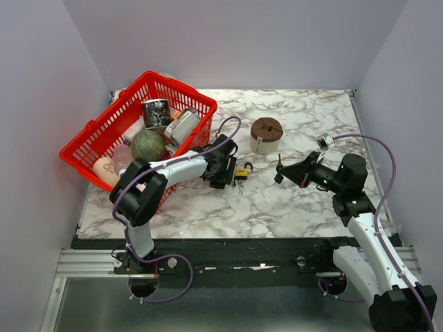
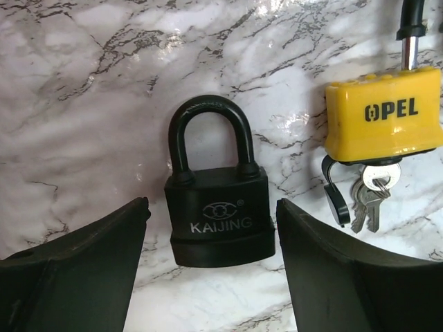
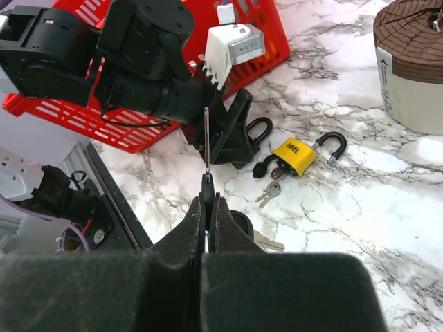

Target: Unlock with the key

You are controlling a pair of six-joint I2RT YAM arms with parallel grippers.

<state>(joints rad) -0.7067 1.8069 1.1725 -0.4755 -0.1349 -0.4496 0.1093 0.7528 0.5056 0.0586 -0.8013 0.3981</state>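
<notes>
Close left tool point(image 2: 211, 207), spread astride the black KAIJING padlock point(image 2: 216, 204) on the desk point(image 2: 83, 104), squarely on its body. Then bring the key point(image 3: 206, 149), pinched blade-out in right tool point(image 3: 208, 202), straight to the keyhole.

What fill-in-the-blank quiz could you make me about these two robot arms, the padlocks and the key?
1. The left arm's fingers stand open around a padlock coloured ____.
2. The key is pinched by the ____ arm's fingers.
3. The other padlock, with a bunch of keys attached, is coloured ____.

Missing words: black; right; yellow.
</notes>
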